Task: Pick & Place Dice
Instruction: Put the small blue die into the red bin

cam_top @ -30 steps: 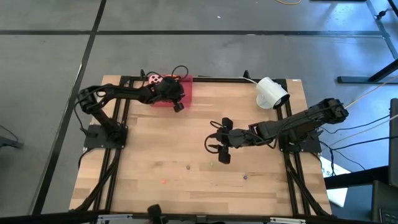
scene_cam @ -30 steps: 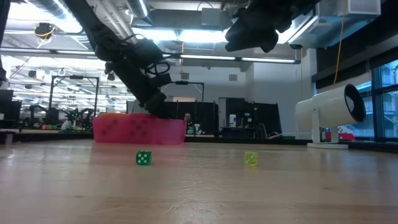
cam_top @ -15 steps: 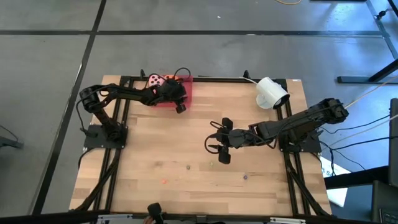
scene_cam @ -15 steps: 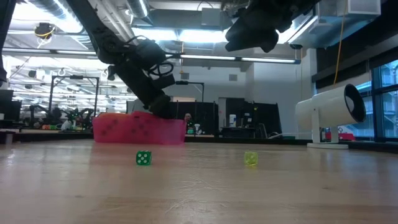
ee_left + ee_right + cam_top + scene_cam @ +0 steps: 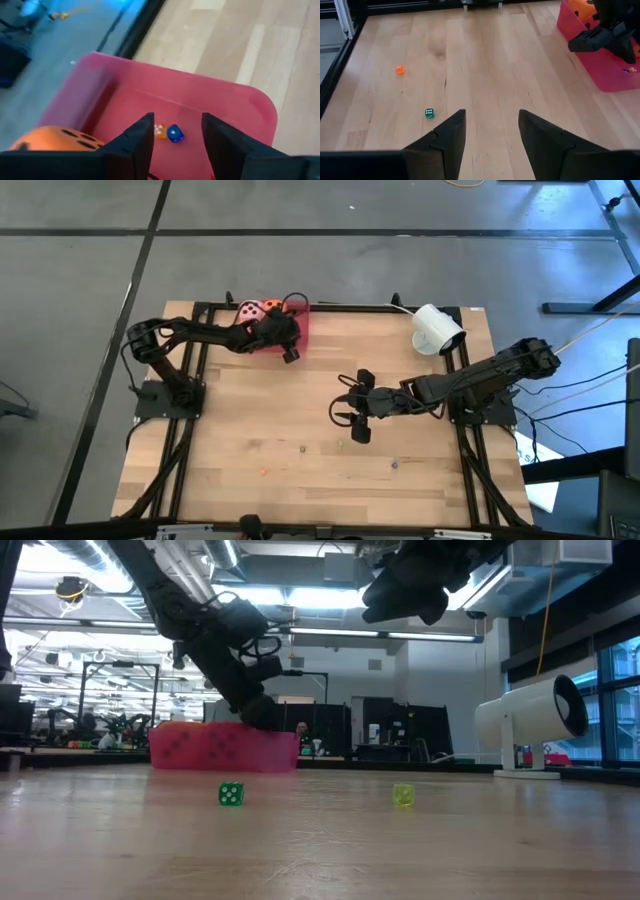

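1. Left wrist view gives me an orange die [image 5: 52, 137] lying in the red tray [image 5: 240, 102], beside my left gripper [image 5: 175, 137].
2. I see that gripper's fingers parted over the tray floor, holding nothing; two tiny dice [image 5: 169, 132] show between them.
3. High view shows me a pink die [image 5: 248, 309] and the same orange die [image 5: 270, 307] in the tray's far end.
4. My right gripper [image 5: 350, 417] hangs mid-table, fingers apart and empty, above small dice [image 5: 429, 113] on the table [image 5: 420, 480].
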Robot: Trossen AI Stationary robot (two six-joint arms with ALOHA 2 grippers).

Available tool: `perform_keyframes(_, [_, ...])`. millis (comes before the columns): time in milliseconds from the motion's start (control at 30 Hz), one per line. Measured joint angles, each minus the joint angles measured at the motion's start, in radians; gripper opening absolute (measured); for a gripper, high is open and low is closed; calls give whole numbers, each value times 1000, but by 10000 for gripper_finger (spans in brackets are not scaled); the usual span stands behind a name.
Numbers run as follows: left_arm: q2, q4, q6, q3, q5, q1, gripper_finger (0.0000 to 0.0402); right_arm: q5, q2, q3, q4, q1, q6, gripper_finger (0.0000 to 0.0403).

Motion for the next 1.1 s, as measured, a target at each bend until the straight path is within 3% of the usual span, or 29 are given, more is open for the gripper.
perform_keyframes(200, [-74,-2,26,0,-106,-61,151,0,0,0,-2,0,-8,182])
perform_keyframes(367, [-173,-101,7,1,-111,-147,148,0,0,0,-1,0,-12,182])
perform_keyframes(600, [-307,-285,-151,2,-110,-309,148,0,0,0,-3,-4,125,182])
perform_keyframes(867, [-351,-499,-395,2,-87,-503,143,26,0,0,-6,-21,105,182])
perform_keyframes(967, [-346,-516,-416,-8,-85,-573,143,5,0,0,-28,-18,118,182])
perform_keyframes(1100, [-344,-517,-367,-17,-82,-635,141,-116,0,0,-109,13,134,182])
